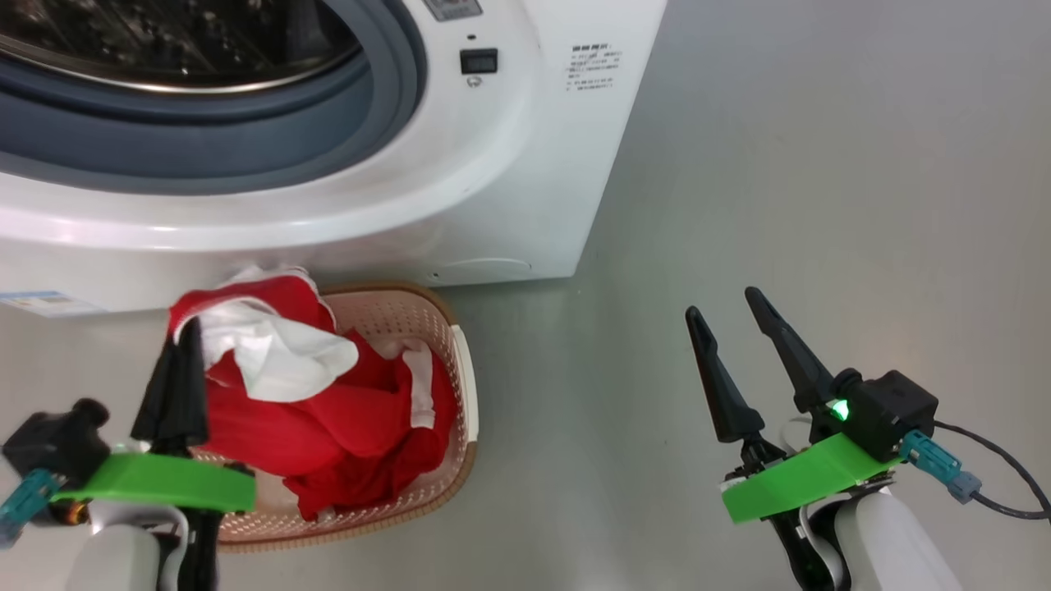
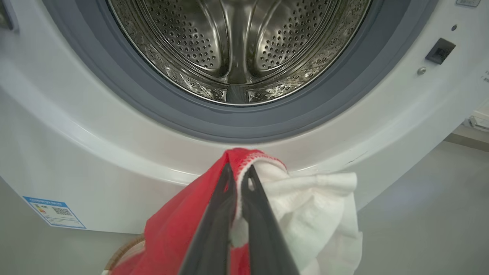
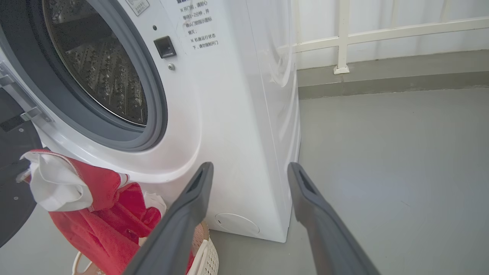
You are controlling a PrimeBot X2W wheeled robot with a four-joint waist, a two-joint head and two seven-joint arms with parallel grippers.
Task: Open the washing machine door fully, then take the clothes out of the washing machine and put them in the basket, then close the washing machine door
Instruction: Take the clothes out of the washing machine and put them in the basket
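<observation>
The white washing machine (image 1: 493,164) stands with its drum (image 2: 237,46) showing bare steel. At the left edge of the right wrist view, the washing machine door (image 3: 11,191) is swung open, dark. My left gripper (image 1: 187,328) is shut on the red and white clothes (image 1: 328,419), pinching an upper fold (image 2: 244,156) just in front of the machine's lower front. The rest of the fabric hangs down into the cream basket (image 1: 461,361) on the floor below it. My right gripper (image 1: 722,302) hovers open over the floor to the right of the basket, with nothing between its fingers (image 3: 191,198).
Bare grey floor (image 1: 821,205) stretches to the right of the machine. A white railing (image 3: 344,38) runs along a low kerb behind it. A blue label (image 2: 53,212) is stuck low on the machine's front. A cable (image 1: 1002,492) trails from my right wrist.
</observation>
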